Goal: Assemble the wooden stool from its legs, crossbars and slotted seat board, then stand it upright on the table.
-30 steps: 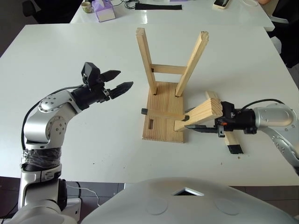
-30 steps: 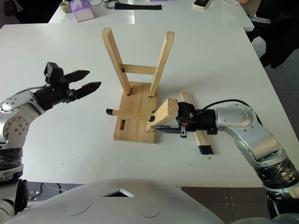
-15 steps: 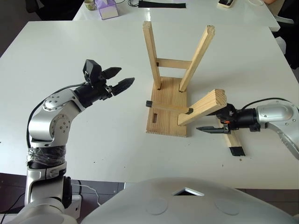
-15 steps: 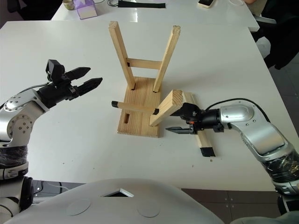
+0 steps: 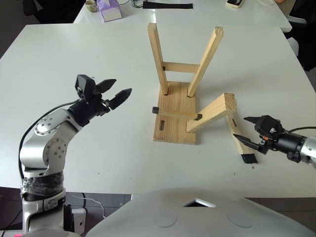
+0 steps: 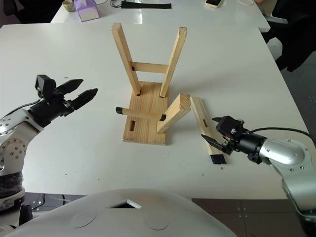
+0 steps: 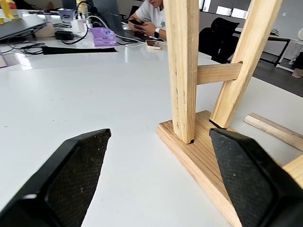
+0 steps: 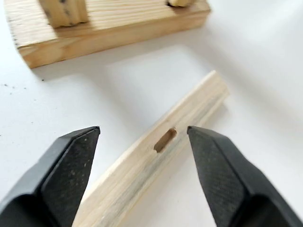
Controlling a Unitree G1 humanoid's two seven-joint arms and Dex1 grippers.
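The slotted seat board (image 5: 170, 134) lies flat mid-table. Two legs (image 5: 158, 59) (image 5: 205, 61) stand upright in it, joined by a crossbar (image 5: 180, 67). A third leg (image 5: 212, 114) leans at the board's right edge, with a black-tipped crossbar (image 5: 177, 113) running left from it. A loose leg (image 5: 240, 142) with a black end cap lies on the table to the right. My right gripper (image 5: 241, 127) is open right over that leg; its slot (image 8: 165, 139) shows between the fingers (image 8: 61, 175). My left gripper (image 5: 122, 86) hangs open, left of the stool, pointing at the upright leg (image 7: 182, 71).
A second white table behind holds a purple tissue box (image 5: 108, 9), a cup (image 5: 91, 6) and a black strip (image 5: 168, 6). The white table (image 5: 74, 54) has broad bare room to the left and in front of the board.
My right gripper has let go of the leaning leg, opened and drawn back right, over the loose leg. The leaning leg stays propped. My left arm has barely moved.
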